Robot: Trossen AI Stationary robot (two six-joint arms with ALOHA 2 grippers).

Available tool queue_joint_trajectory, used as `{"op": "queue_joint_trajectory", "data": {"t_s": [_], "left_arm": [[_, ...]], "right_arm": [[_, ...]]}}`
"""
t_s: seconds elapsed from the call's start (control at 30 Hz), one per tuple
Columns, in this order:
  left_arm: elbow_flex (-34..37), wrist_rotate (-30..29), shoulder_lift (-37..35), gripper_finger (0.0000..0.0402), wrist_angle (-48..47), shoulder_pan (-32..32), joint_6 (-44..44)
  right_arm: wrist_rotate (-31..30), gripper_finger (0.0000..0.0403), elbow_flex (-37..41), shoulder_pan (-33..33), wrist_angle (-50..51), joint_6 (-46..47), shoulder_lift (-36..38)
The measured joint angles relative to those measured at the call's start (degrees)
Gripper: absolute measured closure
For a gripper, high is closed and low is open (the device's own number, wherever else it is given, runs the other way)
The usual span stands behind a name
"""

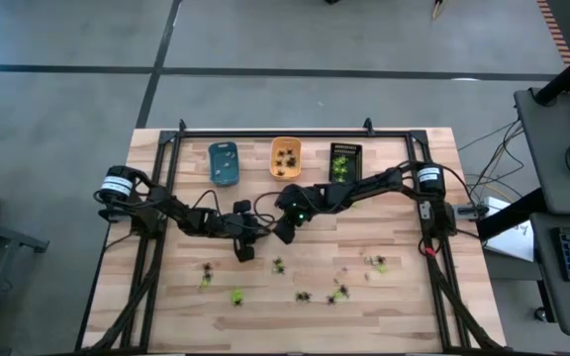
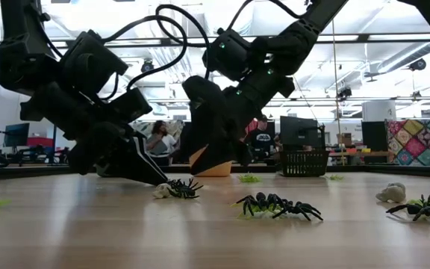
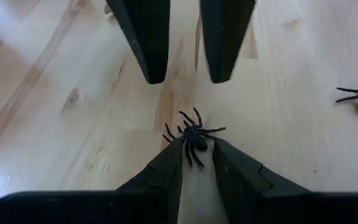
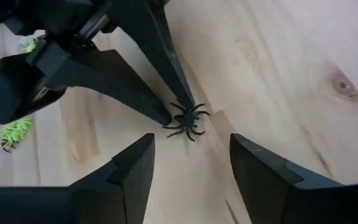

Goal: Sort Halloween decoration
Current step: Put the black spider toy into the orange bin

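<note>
Two dark robot arms meet near the middle of a pale wooden worktop point(image 1: 394, 297). The left gripper point(image 3: 196, 144) is lowered to the wood, its fingers point(image 3: 166, 171) part open around the rear of a small black plastic spider point(image 3: 193, 134), whose legs spread out just past the fingertips. The right gripper point(image 4: 191, 155) hovers just beside and facing it, fingers point(image 4: 132, 168) spread wide and holding nothing. More spider figures, black point(image 2: 278, 205) and yellow-green point(image 1: 237, 296), lie scattered across the near half of the worktop. Along the far edge sit three small trays in a row: blue point(image 1: 224, 163), orange point(image 1: 285, 158) and black point(image 1: 344, 161), the orange and black ones holding several figures.
</note>
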State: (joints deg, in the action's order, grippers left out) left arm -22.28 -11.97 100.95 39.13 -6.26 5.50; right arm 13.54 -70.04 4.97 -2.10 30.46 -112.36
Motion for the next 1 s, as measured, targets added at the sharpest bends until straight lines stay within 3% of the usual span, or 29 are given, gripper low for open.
{"op": "queue_joint_trajectory", "data": {"t_s": [0.6,0.77,1.0], "left_arm": [[0.6,3.5,-9.0,0.0326,-6.1,-0.3,-2.1],[0.5,3.4,-7.9,0.0388,-4.6,-0.3,-3.2],[0.4,0.9,-3.1,0.04,2.7,-0.3,-2.9]], "right_arm": [[0.0,0.0202,0.0,0.0,-0.3,-0.3,0.0],[-0.1,0.0202,0.0,0.0,-0.3,-0.5,0.0],[-0.1,0.0202,0.0,0.0,-0.4,-0.6,0.0]]}}
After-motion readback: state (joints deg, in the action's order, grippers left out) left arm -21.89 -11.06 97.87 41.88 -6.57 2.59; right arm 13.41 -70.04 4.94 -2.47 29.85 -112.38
